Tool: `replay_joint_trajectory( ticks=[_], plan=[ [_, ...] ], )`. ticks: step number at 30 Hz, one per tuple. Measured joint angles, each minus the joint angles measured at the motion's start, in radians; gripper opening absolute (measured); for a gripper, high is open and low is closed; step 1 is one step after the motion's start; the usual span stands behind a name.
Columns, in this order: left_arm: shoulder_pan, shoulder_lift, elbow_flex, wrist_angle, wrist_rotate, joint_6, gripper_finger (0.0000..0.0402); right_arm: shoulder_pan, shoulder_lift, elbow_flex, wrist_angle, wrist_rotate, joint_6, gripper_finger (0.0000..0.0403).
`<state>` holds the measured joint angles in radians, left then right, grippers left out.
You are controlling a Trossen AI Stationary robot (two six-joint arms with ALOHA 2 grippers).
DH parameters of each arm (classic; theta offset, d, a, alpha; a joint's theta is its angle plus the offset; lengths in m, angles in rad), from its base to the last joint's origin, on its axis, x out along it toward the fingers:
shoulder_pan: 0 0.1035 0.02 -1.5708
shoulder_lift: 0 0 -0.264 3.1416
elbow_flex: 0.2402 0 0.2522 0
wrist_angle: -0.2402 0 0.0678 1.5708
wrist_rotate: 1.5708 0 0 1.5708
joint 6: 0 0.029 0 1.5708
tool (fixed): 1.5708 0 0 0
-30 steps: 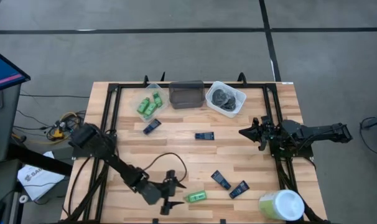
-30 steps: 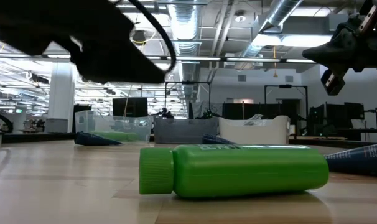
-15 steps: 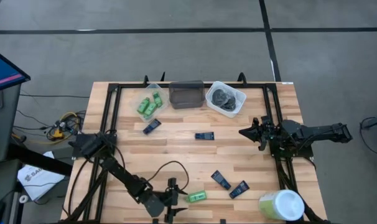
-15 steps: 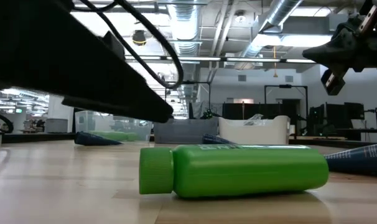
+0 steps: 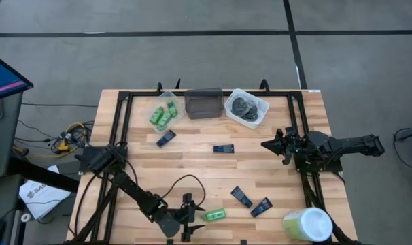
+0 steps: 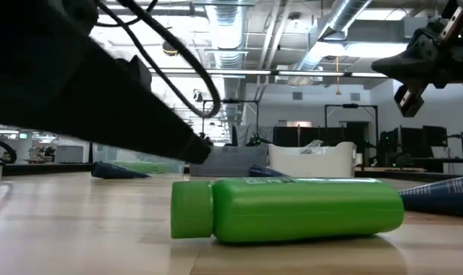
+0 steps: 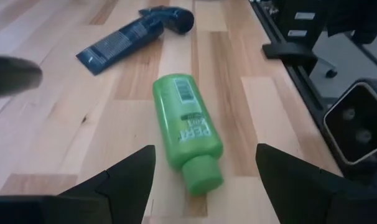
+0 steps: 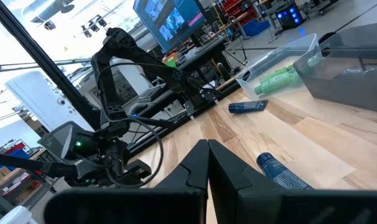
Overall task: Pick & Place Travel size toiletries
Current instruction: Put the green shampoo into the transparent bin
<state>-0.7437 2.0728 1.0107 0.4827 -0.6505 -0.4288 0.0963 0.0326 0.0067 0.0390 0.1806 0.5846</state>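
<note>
We see the left gripper [image 5: 188, 220] low at the table's [image 5: 206, 170] near edge, pointing at the green bottle [image 5: 215, 215] that lies on its side just right of it. In the left wrist view the fingers [image 7: 129, 180] stand wide apart w/ the bottle [image 7: 187, 129] lying between and ahead of them, cap end toward the gripper, label up; nothing is held and we see no contact. In the low view the bottle [image 6: 289, 208] lies flat on the wood, cap to the picture's left, w/ the left arm dark above it.

The right gripper [image 5: 268, 144] waits at the table's right side, mid-depth, raised, pointing left. In its wrist view the fingers [image 8: 201, 163] sit pressed together, holding nothing.

Other toiletries: a blue sachet [image 5: 241, 197] and another [image 5: 262, 207] lie just right of the bottle, near each other. A third sachet [image 5: 224, 148] lies mid-table, a fourth [image 5: 166, 139] nearer the far left. At the far edge, a clear tub [image 5: 160, 103] holds several green bottles [image 5: 163, 114]; beside it is a dark tub [image 5: 204, 103], contents not clear to us; then a white tub [image 5: 256, 102] w/ dark grey lumps [image 5: 243, 107] inside.

A big pale green-and-white cylinder [image 5: 307, 224] stands at the near right corner, apart from the sachets.
</note>
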Motion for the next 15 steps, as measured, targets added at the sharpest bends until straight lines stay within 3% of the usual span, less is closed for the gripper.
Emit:
replay_joint_trajectory(
  ticks=[9, 15],
  plan=[
    [-0.001, 0.038, 0.003, -0.001, -0.007, -0.042, 0.0271, 0.000, 0.000, 0.000, 0.000, 0.000, 0.000, 0.0000],
    [0.004, 0.037, 0.004, -0.039, -0.015, -0.061, 0.0246, 0.000, 0.000, 0.000, 0.000, 0.000, 0.000, 0.0000]
  ],
)
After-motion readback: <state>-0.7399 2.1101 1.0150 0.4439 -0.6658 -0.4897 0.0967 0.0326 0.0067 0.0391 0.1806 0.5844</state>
